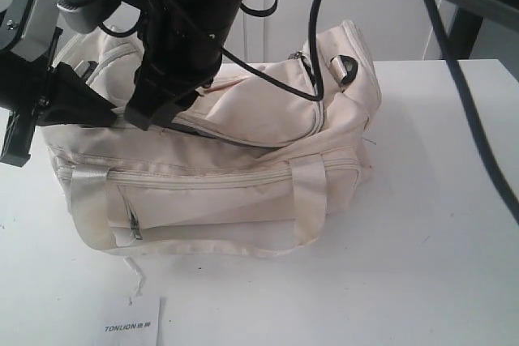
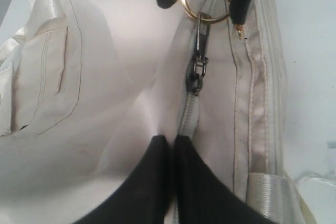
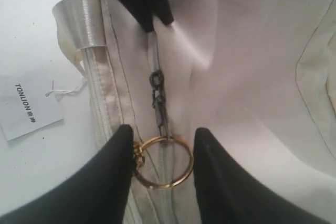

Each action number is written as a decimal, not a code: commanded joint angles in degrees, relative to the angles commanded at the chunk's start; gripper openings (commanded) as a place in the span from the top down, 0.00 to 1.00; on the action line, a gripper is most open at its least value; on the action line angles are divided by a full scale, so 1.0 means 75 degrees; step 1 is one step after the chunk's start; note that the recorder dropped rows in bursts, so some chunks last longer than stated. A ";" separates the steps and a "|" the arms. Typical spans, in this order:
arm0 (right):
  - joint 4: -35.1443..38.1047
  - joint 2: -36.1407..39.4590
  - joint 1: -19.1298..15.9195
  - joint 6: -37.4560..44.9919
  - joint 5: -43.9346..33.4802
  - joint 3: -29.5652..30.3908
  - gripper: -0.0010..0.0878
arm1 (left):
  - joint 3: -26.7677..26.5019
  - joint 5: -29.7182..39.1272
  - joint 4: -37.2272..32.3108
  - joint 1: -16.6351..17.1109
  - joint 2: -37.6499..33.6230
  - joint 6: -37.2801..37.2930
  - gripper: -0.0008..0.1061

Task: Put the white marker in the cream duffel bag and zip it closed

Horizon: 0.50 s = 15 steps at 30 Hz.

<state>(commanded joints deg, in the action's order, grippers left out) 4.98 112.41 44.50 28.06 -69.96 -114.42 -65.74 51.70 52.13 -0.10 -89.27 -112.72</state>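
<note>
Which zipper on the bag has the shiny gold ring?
The top zipper of the cream fabric duffel bag: its dark pull carries a gold metal ring. The front pocket zipper has only a small plain pull.

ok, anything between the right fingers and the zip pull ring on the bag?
Nothing visible. The gold ring sits in the right gripper, touching both fingers; the left gripper pinches the cream duffel bag further along the zip.
</note>
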 joint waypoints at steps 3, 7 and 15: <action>-0.0015 0.0000 0.0000 -0.0031 0.0000 -0.0001 0.99 | 0.0000 -0.0078 0.0000 0.0000 0.0000 0.0138 0.99; -0.0146 0.0000 -0.0060 -0.0172 0.0000 -0.0001 0.99 | 0.0000 -0.0093 -0.0200 0.0000 0.0000 0.0427 0.99; -0.0159 0.0000 -0.0293 -0.0327 0.0000 -0.0001 0.99 | 0.0000 -0.0384 -0.0612 0.0000 0.0000 0.0990 0.99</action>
<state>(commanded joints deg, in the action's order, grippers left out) 3.79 112.41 42.30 25.61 -69.96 -114.43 -65.74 48.82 47.54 -0.10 -89.27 -105.30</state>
